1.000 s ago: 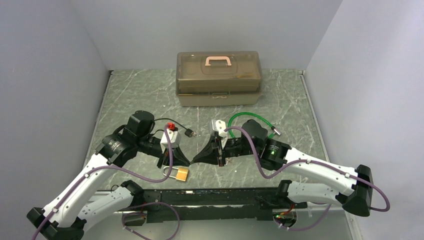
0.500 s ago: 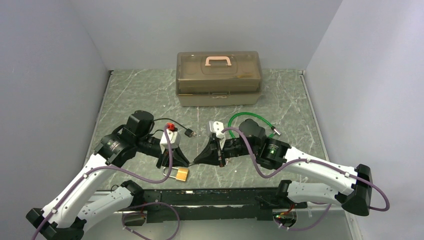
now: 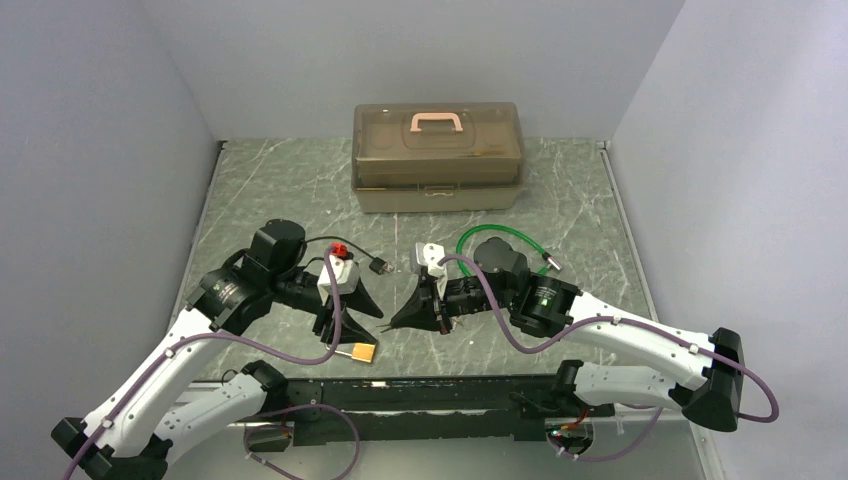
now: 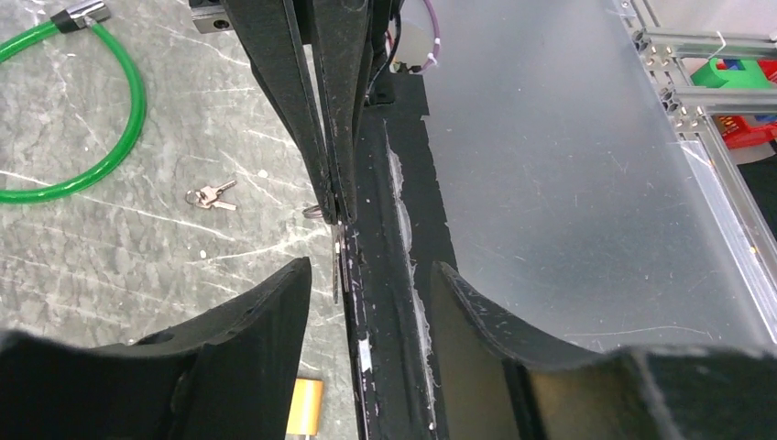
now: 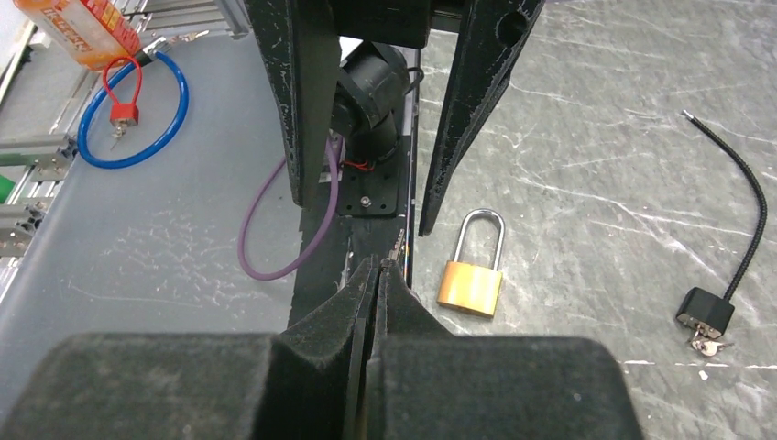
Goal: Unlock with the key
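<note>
Left gripper [image 3: 350,325] jaws apart above brass padlock [image 5: 471,275], part-hidden from overhead; right gripper [image 5: 377,270] jaws together pinching barely visible key [image 4: 336,270].

Brown translucent toolbox [image 3: 437,158], lid down, pink handle [image 3: 437,122] on top, stands at the far edge of the grey marbled worktop [image 3: 280,190], centred against the back wall.

Green cable loop [image 3: 500,238] lies flat on the worktop nearer than the toolbox, to its right; one metal-capped end [image 3: 551,263] points out to the right.

Black cable lock [image 5: 705,310] lies left of centre, its thin flexible cable [image 5: 747,179] curving away from the body; a small red piece [image 3: 340,250] sits on the left gripper's wrist, nature unclear.

Off the worktop, on a grey panel [image 5: 165,247]: blue cable loop [image 5: 92,147] carrying a red lock [image 5: 122,112], orange-labelled container [image 5: 78,27] just beyond.
</note>
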Available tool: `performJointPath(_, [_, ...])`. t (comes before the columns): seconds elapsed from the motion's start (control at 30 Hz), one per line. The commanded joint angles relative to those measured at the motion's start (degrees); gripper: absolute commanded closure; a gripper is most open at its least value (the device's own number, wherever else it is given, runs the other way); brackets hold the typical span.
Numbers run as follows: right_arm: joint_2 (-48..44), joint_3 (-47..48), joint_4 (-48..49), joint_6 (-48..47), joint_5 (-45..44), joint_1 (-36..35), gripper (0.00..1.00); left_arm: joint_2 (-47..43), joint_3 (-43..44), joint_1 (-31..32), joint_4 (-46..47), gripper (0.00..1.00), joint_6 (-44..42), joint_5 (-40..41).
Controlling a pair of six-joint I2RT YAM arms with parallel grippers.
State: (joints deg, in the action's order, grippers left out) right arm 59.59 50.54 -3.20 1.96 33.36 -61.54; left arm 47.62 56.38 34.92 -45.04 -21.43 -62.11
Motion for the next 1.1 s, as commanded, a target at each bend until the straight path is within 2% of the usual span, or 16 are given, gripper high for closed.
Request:
performJointPath(0.0, [0.0, 3.0, 1.1, -1.1, -0.3, 0.1, 1.0, -1.3, -0.6, -0.1, 0.6, 0.41, -0.3, 0.8])
performJointPath(0.1, [0.2, 3.3, 1.3, -1.2, -0.2, 0.1, 1.0, -1.5, -1.5, -0.1, -0.1, 0.36, -1.8, 3.4])
performJointPath(0.27, [0.4, 3.9, 1.3, -1.4, 0.0, 0.1, 1.0, -1.0, -2.8, -0.1, 1.6, 0.36, -1.0, 7.6])
performJointPath(0.37, [0.6, 4.0, 1.6, -1.4, 0.1, 0.1, 1.0, -0.5, -2.8, 0.1, 2.2, 0.45, -1.2, 5.6])
performJointPath(0.53, [1.1, 3.9, 2.0, -1.4, 0.5, 0.0, 1.0, -0.5, -1.6, 0.1, 1.2, 0.79, -2.6, 4.4])
performJointPath(0.67, [1.2, 3.8, 2.0, -1.4, 0.4, 0.1, 1.0, -0.7, -1.6, 0.1, 1.5, 0.84, -1.9, 3.1])
performJointPath(0.87, [0.7, 3.5, 2.1, -1.9, -0.1, 0.1, 1.0, -0.9, -1.5, 0.0, 1.3, 0.98, -2.2, 2.4])
performJointPath(0.9, [0.6, 3.5, 2.1, -2.0, -0.2, 0.1, 1.0, -0.9, -1.5, 0.1, 1.2, 0.97, -2.2, 2.6])
performJointPath(0.93, [0.7, 3.5, 2.1, -2.0, -0.3, 0.1, 1.0, -1.0, -1.6, 0.0, 1.0, 0.93, -2.3, 2.8])
performJointPath(0.97, [0.6, 3.6, 2.1, -2.0, -0.4, 0.1, 1.0, -1.1, -1.9, 0.0, 0.8, 0.77, -2.2, 3.0])
performJointPath(1.0, [0.7, 3.7, 2.0, -2.0, -0.4, 0.1, 1.0, -1.2, -2.2, 0.0, 0.9, 0.71, -2.1, 3.1])
performJointPath(1.07, [1.0, 3.9, 2.0, -2.1, -0.3, 0.1, 1.0, -1.4, -2.7, 0.1, 0.9, 0.67, -2.4, 3.1])
